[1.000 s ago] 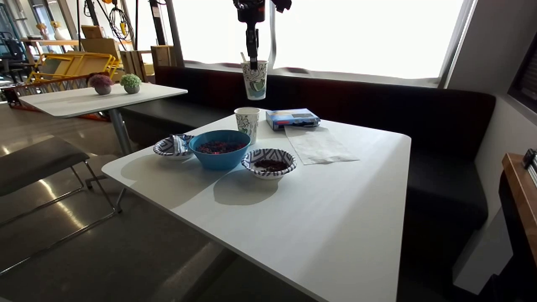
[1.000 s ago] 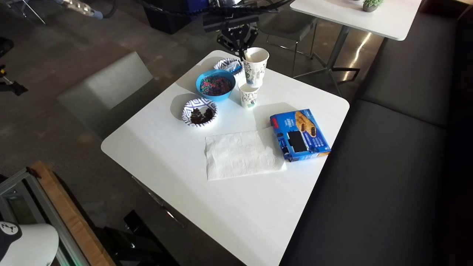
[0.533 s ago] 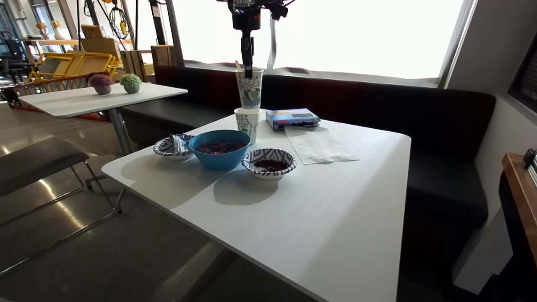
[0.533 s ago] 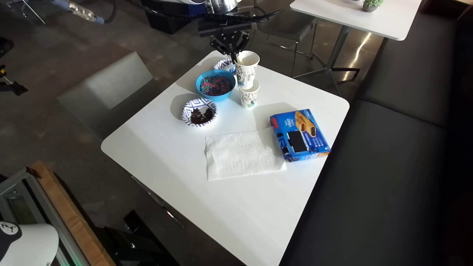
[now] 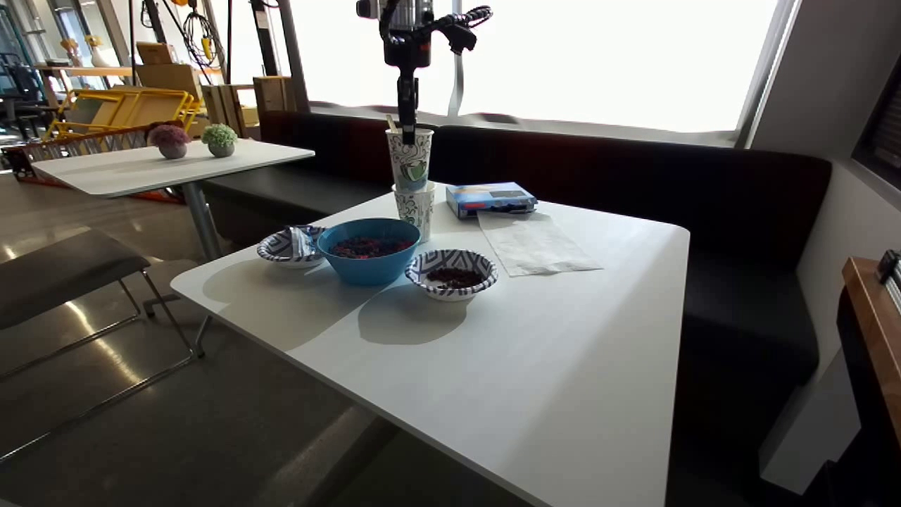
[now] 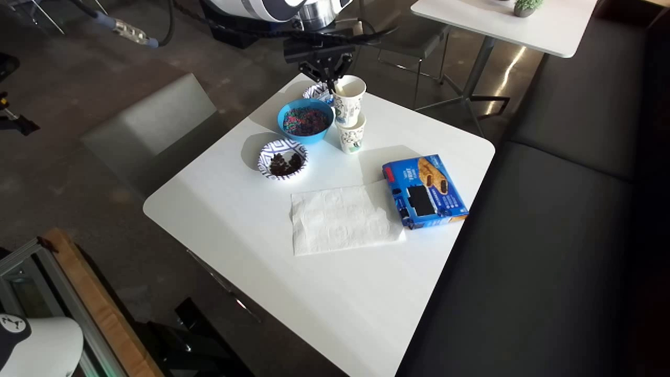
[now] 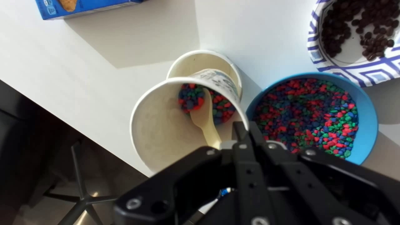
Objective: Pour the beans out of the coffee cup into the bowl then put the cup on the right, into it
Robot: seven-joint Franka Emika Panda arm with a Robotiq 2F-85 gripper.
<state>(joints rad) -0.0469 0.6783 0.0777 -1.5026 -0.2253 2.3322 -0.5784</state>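
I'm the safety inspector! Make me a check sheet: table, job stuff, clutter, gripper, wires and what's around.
Surface: white table, partly in shadow.
Blue bowl: coloured bits inside.
Lower cup: upright.
Held cup: spoon and more coloured bits inside; base at the lower cup's mouth, how deep I can't tell.
Clutter: patterned bowl with dark pieces, second patterned bowl with a packet, blue box, paper towel.
Gripper: shut on the held cup's rim.
Cables: dark cable above the gripper; cable with a metal connector in an exterior view.
Surroundings: chair, second table with two potted plants, dark bench.
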